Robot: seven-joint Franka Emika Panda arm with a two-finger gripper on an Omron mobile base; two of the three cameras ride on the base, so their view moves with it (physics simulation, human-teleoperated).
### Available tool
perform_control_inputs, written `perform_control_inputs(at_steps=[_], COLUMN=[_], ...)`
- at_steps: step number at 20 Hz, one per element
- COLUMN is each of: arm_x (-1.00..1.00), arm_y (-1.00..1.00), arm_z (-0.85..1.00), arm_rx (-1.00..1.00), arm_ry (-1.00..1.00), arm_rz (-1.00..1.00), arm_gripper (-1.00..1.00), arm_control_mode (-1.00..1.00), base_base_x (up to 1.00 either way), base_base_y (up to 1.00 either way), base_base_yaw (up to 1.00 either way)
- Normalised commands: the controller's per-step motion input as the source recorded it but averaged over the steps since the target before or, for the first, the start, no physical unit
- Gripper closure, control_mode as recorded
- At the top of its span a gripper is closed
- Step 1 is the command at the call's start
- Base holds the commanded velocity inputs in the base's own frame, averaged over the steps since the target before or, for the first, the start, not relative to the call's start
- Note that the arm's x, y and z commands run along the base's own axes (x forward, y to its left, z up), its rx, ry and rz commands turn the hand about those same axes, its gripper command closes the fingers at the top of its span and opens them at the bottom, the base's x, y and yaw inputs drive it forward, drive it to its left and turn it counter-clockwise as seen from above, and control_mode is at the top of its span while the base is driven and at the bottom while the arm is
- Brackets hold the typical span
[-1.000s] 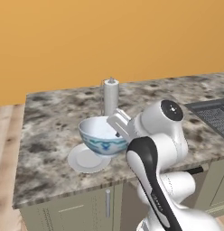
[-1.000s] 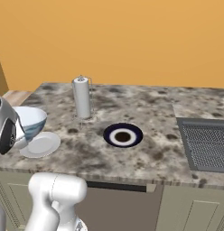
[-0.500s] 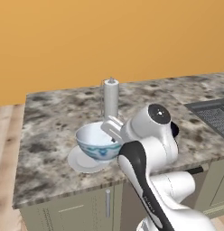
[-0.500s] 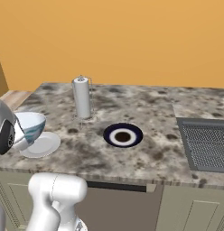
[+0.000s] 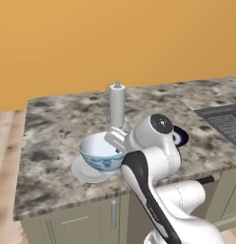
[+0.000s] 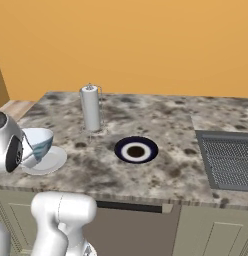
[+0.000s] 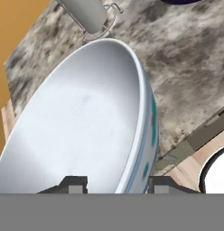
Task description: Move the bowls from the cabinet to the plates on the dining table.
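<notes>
My gripper (image 5: 118,143) is shut on the rim of the white bowl with blue pattern (image 5: 98,152), holding it slightly tilted. The bowl sits low over a plain white plate (image 5: 84,171) near the front left of the speckled dining table (image 5: 53,124); I cannot tell whether they touch. In the hand view the bowl (image 7: 86,117) is seen from the inside, its rim between my gripper's (image 7: 117,183) fingertips. The right base view shows the bowl (image 6: 38,143) above that plate (image 6: 50,162), with a dark-rimmed plate (image 6: 136,150) further right. The dark brown bowl and the cabinet are out of view.
An upright paper towel roll (image 5: 117,104) (image 6: 91,107) stands behind the bowl. A dark grey grated panel (image 6: 228,159) is set into the top at the right. The table's front edge (image 5: 67,204) lies just below the white plate, with doors under it.
The arm has moved slightly down and to the left, lowering the bowl a little toward the white plate.
</notes>
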Motion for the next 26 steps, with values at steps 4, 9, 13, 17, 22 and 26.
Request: perform_control_inputs(at_steps=[4, 9, 13, 17, 22, 26], arm_x=[0.32, 0.32, 0.19, 0.17, 0.20, 0.23], arm_y=[0.00, 0.00, 0.00, 0.07, 0.15, 0.09], arm_z=[-0.26, -0.18, -0.10, -0.19, -0.21, -0.17], arm_rx=[0.00, 0.00, 0.00, 0.00, 0.00, -0.01], arm_ry=[-0.02, -0.01, 0.00, 0.00, 0.00, 0.00], arm_rz=[0.03, 0.02, 0.02, 0.03, 0.03, 0.04], arm_gripper=[1.00, 1.00, 1.00, 1.00, 1.00, 1.00], arm_control_mode=[-1.00, -1.00, -1.00, -1.00, -1.00, -1.00], base_base_x=[0.00, 0.00, 0.00, 0.00, 0.00, 0.00], base_base_y=[0.00, 0.00, 0.00, 0.00, 0.00, 0.00], base_base_yaw=[0.00, 0.00, 0.00, 0.00, 0.00, 0.00])
